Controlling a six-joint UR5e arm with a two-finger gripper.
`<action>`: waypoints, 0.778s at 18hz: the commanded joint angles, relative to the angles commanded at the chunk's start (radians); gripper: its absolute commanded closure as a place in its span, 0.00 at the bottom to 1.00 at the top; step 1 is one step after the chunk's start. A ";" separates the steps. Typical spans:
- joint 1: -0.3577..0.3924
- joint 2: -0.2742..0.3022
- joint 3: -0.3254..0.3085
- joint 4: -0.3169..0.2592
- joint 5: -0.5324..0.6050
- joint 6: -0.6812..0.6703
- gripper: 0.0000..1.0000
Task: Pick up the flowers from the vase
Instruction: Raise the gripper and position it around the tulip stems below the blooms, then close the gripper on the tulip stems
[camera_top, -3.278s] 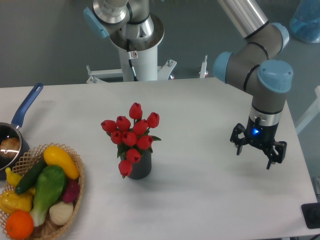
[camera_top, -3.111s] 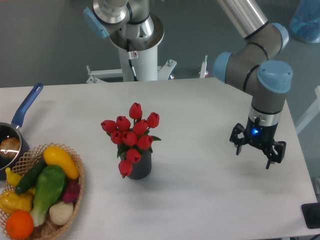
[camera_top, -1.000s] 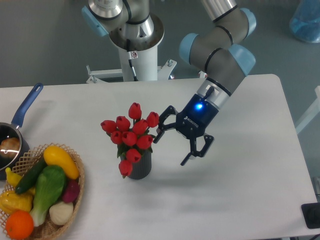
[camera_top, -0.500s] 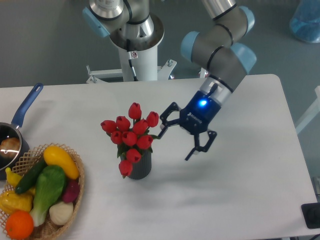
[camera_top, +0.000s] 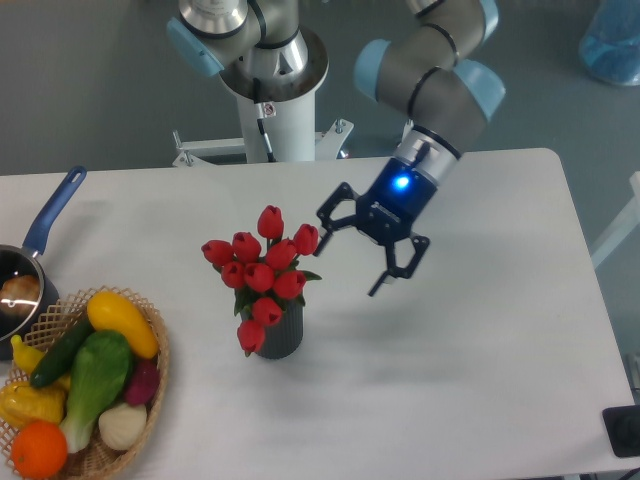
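Observation:
The flowers (camera_top: 262, 270), a bunch of red tulip buds with green leaves, stand in the small dark grey ribbed vase (camera_top: 281, 333) near the middle of the white table. My gripper (camera_top: 350, 262) hangs tilted just to the right of the bunch, at the height of the upper buds. Its jaws are spread wide and hold nothing. The left fingertip is close beside the rightmost bud; I cannot tell whether it touches it.
A wicker basket (camera_top: 148, 395) of toy vegetables and fruit sits at the front left. A blue-handled saucepan (camera_top: 45, 226) lies at the left edge. The arm's white base column (camera_top: 275, 110) stands behind the table.
My gripper swung in from the table's right side to just beside the flowers, tilting as it came. In the last half second it rose a little. The flowers and vase have not moved.

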 joint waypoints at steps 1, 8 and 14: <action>-0.020 0.003 -0.003 0.000 -0.002 0.000 0.00; -0.075 -0.009 0.008 0.000 -0.032 -0.003 0.00; -0.065 -0.014 0.009 0.000 -0.058 -0.018 0.77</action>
